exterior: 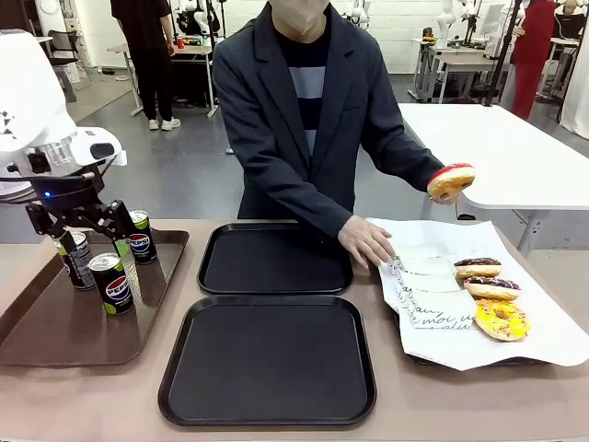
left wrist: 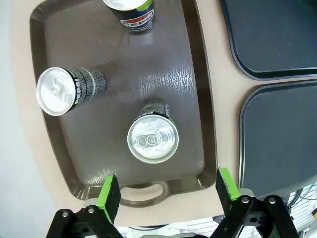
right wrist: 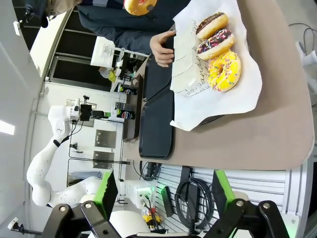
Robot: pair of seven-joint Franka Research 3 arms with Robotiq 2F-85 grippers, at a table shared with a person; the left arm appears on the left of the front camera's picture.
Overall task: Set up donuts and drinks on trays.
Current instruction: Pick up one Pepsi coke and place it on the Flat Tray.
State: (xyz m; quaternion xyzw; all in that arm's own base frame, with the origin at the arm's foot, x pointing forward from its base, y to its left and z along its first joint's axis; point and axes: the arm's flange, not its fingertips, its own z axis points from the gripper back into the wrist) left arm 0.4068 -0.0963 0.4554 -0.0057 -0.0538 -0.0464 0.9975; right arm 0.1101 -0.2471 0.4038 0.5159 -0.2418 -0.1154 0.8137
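Hovering wide open and empty, the left pincer (left wrist: 167, 191) has one Pepsi can (left wrist: 152, 140) standing just ahead of it, roughly between its fingers, on the brown tray (left wrist: 203, 124). (Caller)
And the right pincer (right wrist: 163, 191)? (Analyst)
Wide too, with nothing in it. The donuts (right wrist: 224, 71) are well ahead of it, and both black trays (exterior: 267, 359) are bare. (Caller)
Danger? (Analyst)
Two more cans (left wrist: 62, 90) stand close by. An off-centre descent could clip one or tip this can over. (Caller)
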